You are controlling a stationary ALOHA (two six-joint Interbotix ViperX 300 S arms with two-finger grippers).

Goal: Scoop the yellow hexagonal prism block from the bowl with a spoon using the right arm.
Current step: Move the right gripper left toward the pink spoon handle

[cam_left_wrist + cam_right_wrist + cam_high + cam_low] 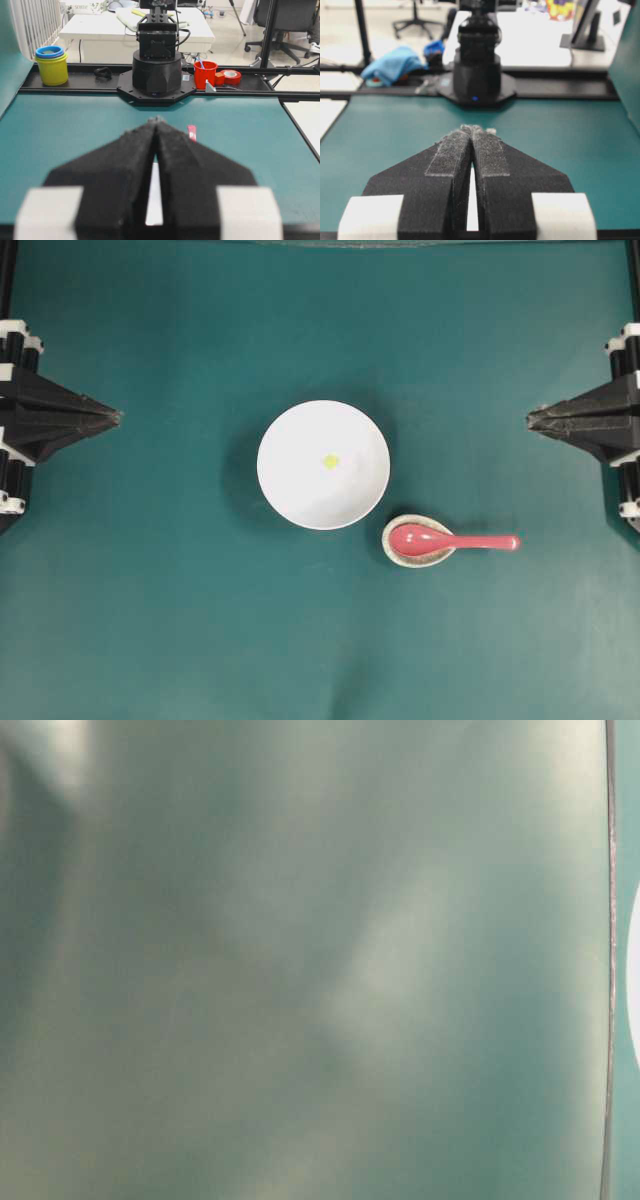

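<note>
Pink-red spoon (pixel 455 540): scoop in speckled dish (pixel 417 558), just beside bowl (pixel 290 490)
Risk: handle could skid under a pinch and tip the dish
Bowl contents: yellow hexagonal prism block (pixel 330 461), near its centre
Right gripper (pixel 531 419): well apart from bowl, closed, empty
Left gripper (pixel 115 417): same
</note>
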